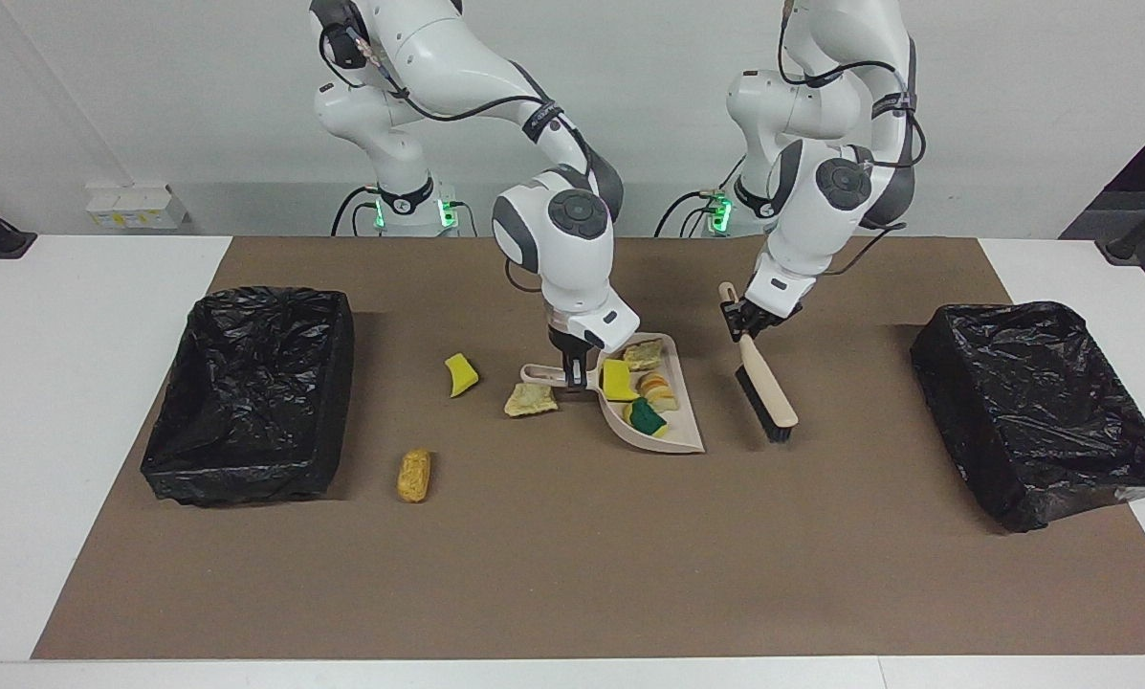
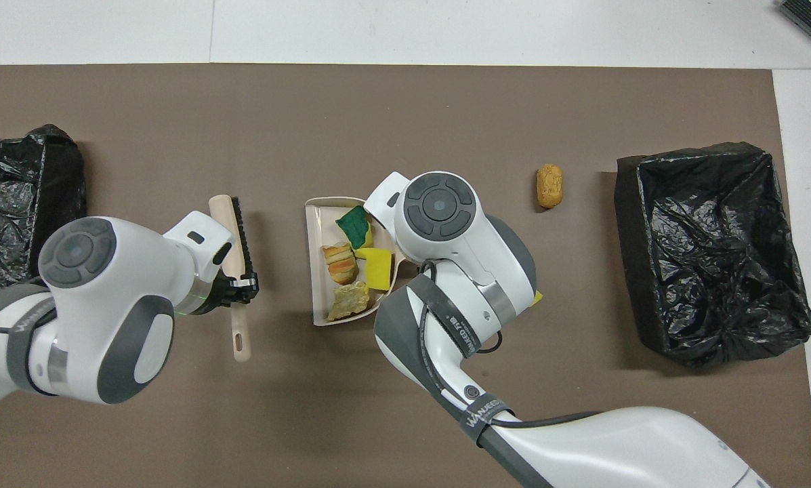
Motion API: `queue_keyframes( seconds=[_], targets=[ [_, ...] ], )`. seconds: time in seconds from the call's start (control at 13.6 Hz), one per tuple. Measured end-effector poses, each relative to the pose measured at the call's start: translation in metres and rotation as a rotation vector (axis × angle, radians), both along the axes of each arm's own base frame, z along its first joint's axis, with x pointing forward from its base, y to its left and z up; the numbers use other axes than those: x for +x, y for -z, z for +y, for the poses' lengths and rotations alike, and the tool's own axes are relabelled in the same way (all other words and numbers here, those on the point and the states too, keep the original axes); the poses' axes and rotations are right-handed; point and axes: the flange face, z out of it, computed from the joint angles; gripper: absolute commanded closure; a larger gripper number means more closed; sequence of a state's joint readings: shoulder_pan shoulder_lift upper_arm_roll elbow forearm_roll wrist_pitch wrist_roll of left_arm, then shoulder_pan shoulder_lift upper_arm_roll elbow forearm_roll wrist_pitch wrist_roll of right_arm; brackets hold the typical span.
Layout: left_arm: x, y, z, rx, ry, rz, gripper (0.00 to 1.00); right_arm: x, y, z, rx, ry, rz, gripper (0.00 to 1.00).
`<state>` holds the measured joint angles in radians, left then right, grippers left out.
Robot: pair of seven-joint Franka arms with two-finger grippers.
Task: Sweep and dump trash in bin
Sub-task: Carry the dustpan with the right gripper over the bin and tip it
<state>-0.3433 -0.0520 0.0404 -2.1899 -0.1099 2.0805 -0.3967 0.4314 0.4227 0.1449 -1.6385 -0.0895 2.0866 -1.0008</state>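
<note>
At the centre of the brown table mat (image 1: pixel 572 574), the right gripper (image 1: pixel 573 371) is clamped on the handle of a beige plastic dustpan (image 1: pixel 672 433) resting on the mat. Four scraps lie in the pan: a green-topped yellow sponge (image 1: pixel 646 416), a plain yellow sponge piece (image 1: pixel 618 379), a pale crusty chunk (image 1: pixel 644 354) and a layered bread-like piece (image 1: pixel 657 388). In the facing view, a second crusty chunk (image 1: pixel 531 400) lies at the pan's nine o'clock, just beside the handle, a curved yellow sponge bit (image 1: pixel 460 373) lies further out the same way, and a golden-brown roll (image 1: pixel 414 475) sits at about eight o'clock. The left gripper (image 1: pixel 748 318), fingers closed on a beige wooden-handled brush (image 1: pixel 766 392), holds it tilted at the pan's three o'clock, apart from it. Black-lined bins (image 1: pixel 247 392) (image 1: pixel 1041 407) stand at either end.
</note>
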Motion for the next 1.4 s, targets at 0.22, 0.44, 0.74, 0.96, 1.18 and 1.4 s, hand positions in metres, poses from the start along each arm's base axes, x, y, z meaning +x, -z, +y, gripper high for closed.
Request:
queue_keyframes(
  seconds=[0.22,0.44,0.74,0.96,1.18,1.4],
  targets=[
    [0.016,-0.042,0.014,0.043,0.005,0.014,1.00,0.014,-0.030,-0.039,0.026,0.031,-0.009,1.00],
    [0.006,-0.032,0.001,0.055,0.035,0.046,1.00,0.018,-0.072,-0.103,0.013,0.035,-0.015,1.00],
    [-0.037,-0.013,-0.046,0.076,0.090,0.078,1.00,0.026,-0.116,-0.206,0.019,0.050,-0.014,1.00],
    [-0.093,0.001,-0.100,0.090,0.081,0.052,1.00,0.032,-0.141,-0.306,0.010,0.079,-0.040,1.00],
    [-0.149,0.011,-0.146,0.096,0.095,0.052,1.00,0.027,-0.153,-0.393,0.000,0.122,-0.050,1.00],
    [-0.194,0.023,-0.166,0.062,0.110,0.061,1.00,0.012,-0.155,-0.483,-0.015,0.132,-0.049,1.00]
  ],
)
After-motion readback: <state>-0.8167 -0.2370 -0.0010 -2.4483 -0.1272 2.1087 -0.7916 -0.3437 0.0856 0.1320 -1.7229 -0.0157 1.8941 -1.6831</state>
